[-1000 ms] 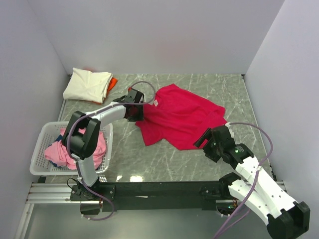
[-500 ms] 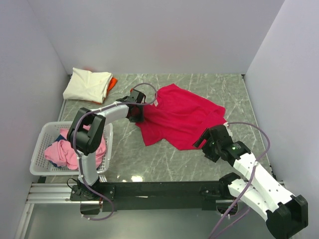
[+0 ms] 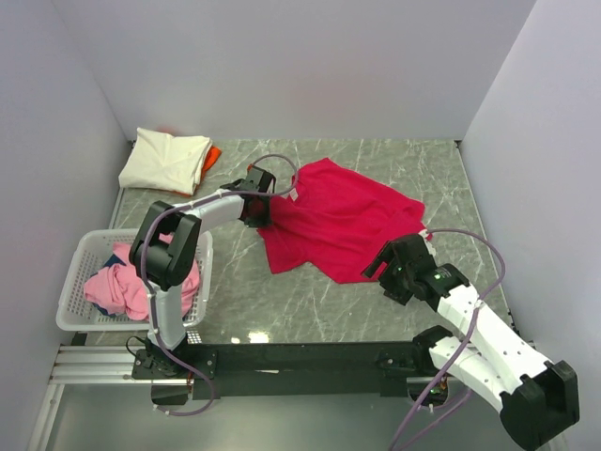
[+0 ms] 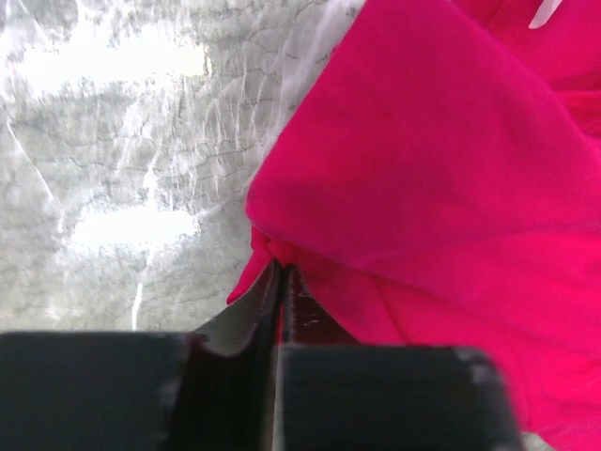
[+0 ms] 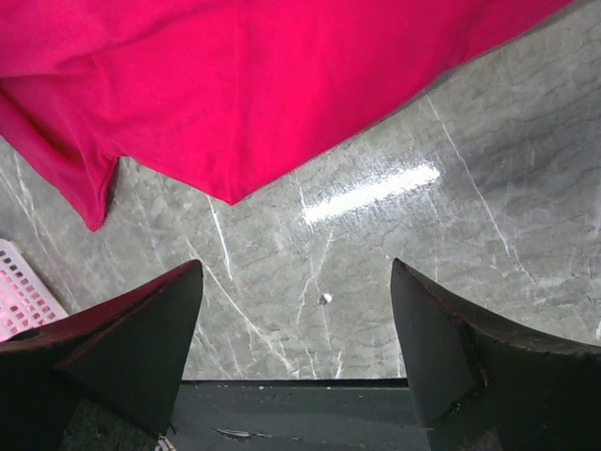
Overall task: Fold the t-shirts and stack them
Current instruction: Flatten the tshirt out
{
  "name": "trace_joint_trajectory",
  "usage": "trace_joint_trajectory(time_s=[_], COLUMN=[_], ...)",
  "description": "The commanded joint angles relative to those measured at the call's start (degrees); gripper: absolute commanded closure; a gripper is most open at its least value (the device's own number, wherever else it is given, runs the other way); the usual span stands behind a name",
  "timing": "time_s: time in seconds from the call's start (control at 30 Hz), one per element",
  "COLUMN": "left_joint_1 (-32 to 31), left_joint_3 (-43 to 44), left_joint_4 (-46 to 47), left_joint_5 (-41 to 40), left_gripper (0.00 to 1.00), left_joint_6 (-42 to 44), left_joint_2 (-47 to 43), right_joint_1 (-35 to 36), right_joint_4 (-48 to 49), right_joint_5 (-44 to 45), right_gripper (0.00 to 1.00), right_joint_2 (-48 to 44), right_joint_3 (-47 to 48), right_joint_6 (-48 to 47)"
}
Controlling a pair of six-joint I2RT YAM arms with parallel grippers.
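Note:
A crimson red t-shirt (image 3: 343, 221) lies spread and rumpled on the marble table (image 3: 310, 305). My left gripper (image 3: 265, 212) is at its left edge, shut on a fold of the red cloth (image 4: 441, 188); in the left wrist view the gripper (image 4: 282, 274) pinches the hem between its closed jaws. My right gripper (image 3: 380, 263) hovers open just off the shirt's near right corner. In the right wrist view the red shirt (image 5: 235, 85) lies ahead of the wide-open gripper (image 5: 293, 272), over bare table. A folded cream-white t-shirt (image 3: 164, 160) rests on an orange one (image 3: 212, 155) at the back left.
A white lattice basket (image 3: 70, 305) stands at the near left holding crumpled pink t-shirts (image 3: 117, 282). White walls close the table at the back and both sides. The black rail (image 3: 300, 357) with the arm bases runs along the near edge.
The left gripper's jaws have closed onto the red t-shirt's left edge. The right arm has shifted only slightly, and its jaws stay open.

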Motion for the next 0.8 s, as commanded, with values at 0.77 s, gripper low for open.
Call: trace_joint_trajectory(time_s=[0.77], left_joint_1=[0.3], left_joint_3=[-32.7], left_joint_4=[-5.5], left_joint_5=[5.7], left_gripper=[0.72], left_joint_6=[-8.0], left_joint_2=[-36.7], right_joint_1=[2.0], right_joint_4=[4.6], right_joint_5=[-2.3], right_gripper=[0.15], right_joint_2=[7.4], right_joint_3=[4.9], right_joint_6=[-3.3])
